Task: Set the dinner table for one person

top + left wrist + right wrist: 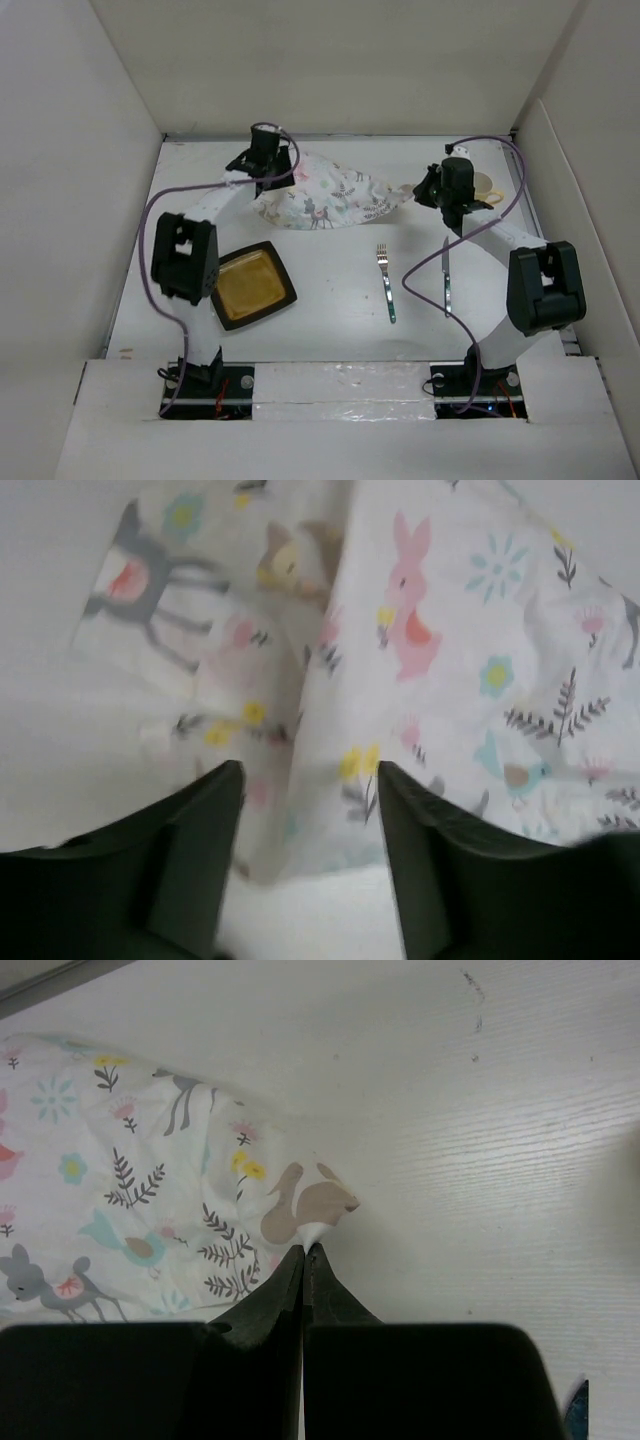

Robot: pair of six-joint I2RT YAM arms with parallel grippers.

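Seen from above, the dinner table [330, 330] is a plain white tabletop that fills the floor of a white-walled enclosure. Everything else rests on it.

At far left, the left gripper [266, 160] reaches to the back of the table and sits over the left end of a placemat [325, 200]. In the left wrist view we see its two dark fingers [200, 850] spread well apart. A raised fold of the cloth runs up between them, and we cannot tell whether either finger touches it.

Nearer the front, beside the left arm, lies a square amber plate [252, 286] with a dark rim, turned at an angle.

The placemat is white cloth printed with deer, rabbits, birds and plants. It lies crumpled across the back of the table between the two grippers.

Right of centre, a fork [385, 280] lies with its tines pointing away from the arms. A knife [446, 275] lies near it to the right, roughly parallel and apart from it.

The right gripper [305, 1252] is closed tight, pinching the placemat's right corner at its fingertips.

Just right of that gripper, partly hidden by it, stands a pale yellow cup [486, 186].
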